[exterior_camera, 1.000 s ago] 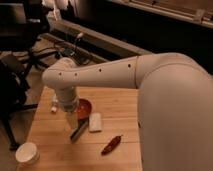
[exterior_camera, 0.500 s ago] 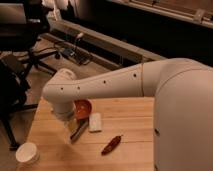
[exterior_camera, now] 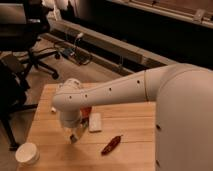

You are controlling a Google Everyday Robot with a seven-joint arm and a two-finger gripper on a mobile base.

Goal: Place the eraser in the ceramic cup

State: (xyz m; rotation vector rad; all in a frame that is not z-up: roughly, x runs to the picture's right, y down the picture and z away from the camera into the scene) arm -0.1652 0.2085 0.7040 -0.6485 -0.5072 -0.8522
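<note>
The robot's bulky white body [exterior_camera: 186, 125] fills the right of the view. From it the single arm [exterior_camera: 117, 90] reaches out leftward, nearly level and narrowing to a rounded elbow joint [exterior_camera: 67, 97]. There it bends sharply down into the short wrist [exterior_camera: 71, 119]. The gripper [exterior_camera: 74, 135] hangs below the wrist, pointing downward, low over the left half of the surface [exterior_camera: 131, 124], with its fingers parted.

Dim room, warm yellowish cast. Upper half of frame dim, partly dark. Brightest areas: white arm [exterior_camera: 115, 92] across centre, wooden table [exterior_camera: 135, 125] at bottom, both lit from above. Soft shadow under arm on tabletop. Gripper [exterior_camera: 75, 135] left of centre, low in frame, in arm's shade, smeared. Whole frame soft, grainy; bulky arm section at right edge blurred.
</note>
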